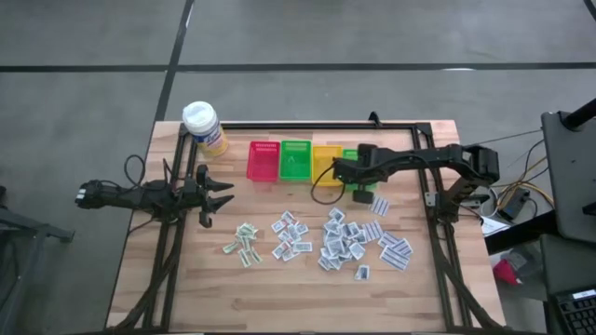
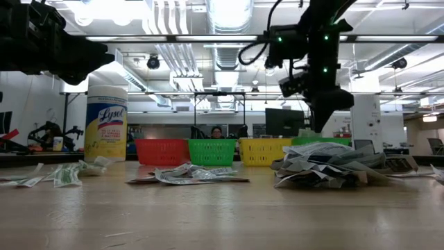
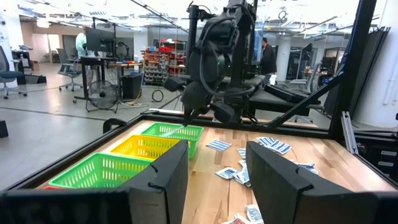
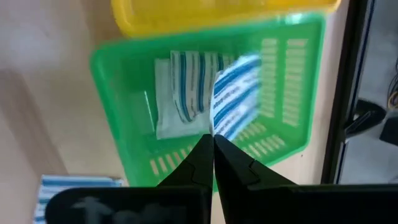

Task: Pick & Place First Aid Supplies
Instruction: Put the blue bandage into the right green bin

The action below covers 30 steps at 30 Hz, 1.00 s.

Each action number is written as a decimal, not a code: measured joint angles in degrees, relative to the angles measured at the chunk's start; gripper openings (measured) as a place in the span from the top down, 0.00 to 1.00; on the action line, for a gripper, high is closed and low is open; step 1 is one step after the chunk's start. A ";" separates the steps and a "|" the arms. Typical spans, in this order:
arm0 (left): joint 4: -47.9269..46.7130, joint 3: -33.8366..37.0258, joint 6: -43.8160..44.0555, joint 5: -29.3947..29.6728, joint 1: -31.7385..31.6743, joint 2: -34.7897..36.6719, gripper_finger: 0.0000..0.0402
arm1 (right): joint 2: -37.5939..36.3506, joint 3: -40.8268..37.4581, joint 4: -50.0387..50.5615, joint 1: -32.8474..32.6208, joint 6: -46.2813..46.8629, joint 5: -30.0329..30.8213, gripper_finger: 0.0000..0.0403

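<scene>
Both right jaws (image 4: 213, 144) are pressed together, pinching a blue-striped paper packet (image 4: 236, 93) above the slatted green plastic basket (image 4: 292, 81), where another flat packet (image 4: 180, 93) lies; only the right wrist view shows this. Left jaws (image 1: 219, 195) stand apart, empty, over the wooden worktop (image 1: 279, 288). Scattered packets (image 1: 345, 242) cover its middle.
</scene>
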State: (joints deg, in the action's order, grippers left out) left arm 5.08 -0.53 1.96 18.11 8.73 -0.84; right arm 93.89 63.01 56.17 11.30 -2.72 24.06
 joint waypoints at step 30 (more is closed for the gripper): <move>0.02 0.01 0.00 0.00 0.01 -0.02 0.61 | -0.02 2.17 -2.56 3.51 1.09 -0.58 0.89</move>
State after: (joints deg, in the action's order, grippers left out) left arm 5.10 -0.52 1.96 18.11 8.74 -0.86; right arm 93.86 65.18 53.61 14.81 -1.63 23.48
